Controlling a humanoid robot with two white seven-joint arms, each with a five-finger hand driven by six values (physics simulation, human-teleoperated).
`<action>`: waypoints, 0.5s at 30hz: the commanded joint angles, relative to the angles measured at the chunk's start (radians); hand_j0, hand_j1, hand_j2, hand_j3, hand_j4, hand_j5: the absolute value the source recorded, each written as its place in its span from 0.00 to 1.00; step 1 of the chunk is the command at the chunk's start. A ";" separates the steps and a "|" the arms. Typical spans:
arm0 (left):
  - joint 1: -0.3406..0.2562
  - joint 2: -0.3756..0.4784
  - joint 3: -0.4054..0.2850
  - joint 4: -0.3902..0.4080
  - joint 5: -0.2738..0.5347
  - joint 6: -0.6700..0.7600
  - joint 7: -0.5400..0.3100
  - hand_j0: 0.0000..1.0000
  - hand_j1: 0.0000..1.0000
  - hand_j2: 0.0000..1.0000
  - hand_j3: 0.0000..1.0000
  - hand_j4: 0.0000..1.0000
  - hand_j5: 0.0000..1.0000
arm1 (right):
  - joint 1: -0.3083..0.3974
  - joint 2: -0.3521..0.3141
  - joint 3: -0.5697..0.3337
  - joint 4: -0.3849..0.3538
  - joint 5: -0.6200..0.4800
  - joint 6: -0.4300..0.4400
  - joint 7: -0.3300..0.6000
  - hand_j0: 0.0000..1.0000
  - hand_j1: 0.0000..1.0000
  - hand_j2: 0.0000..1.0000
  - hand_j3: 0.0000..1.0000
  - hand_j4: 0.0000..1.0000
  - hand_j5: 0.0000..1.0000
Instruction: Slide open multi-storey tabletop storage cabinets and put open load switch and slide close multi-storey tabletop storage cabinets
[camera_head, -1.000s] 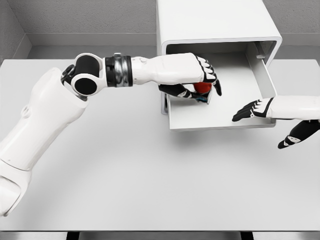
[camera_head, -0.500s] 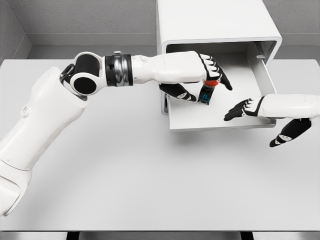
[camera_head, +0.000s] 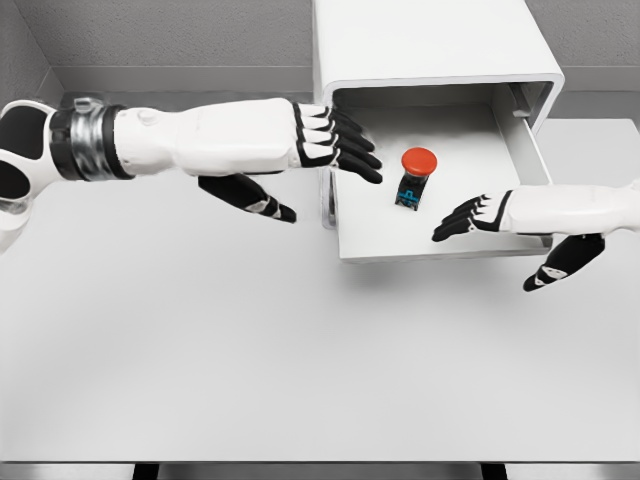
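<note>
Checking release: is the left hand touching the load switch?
Apart. Head view shows bare drawer floor between the left hand fingertips and the load switch, which stands alone.

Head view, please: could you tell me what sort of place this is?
Probably a simulated test bench: a bare white table, plain grey walls, and one white storage cabinet whose open drawer holds a red-capped switch.

You are looking at a bare simulated test bench: plain white table (camera_head: 300, 380), grey textured walls (camera_head: 180, 35), one white cabinet (camera_head: 420, 40).
</note>
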 joint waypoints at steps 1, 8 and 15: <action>0.009 0.189 0.006 -0.036 0.125 0.004 0.001 1.00 1.00 1.00 1.00 1.00 1.00 | 0.000 0.019 -0.002 0.000 -0.001 0.003 0.000 1.00 1.00 1.00 1.00 1.00 1.00; 0.055 0.290 0.009 -0.023 0.120 0.004 0.001 1.00 1.00 1.00 1.00 1.00 1.00 | 0.009 0.055 -0.038 0.004 0.062 0.003 0.000 1.00 1.00 1.00 1.00 1.00 1.00; 0.051 0.287 0.009 -0.025 0.124 0.004 0.001 1.00 1.00 1.00 1.00 1.00 1.00 | 0.012 0.108 -0.061 0.034 0.151 0.003 0.000 1.00 1.00 1.00 1.00 1.00 1.00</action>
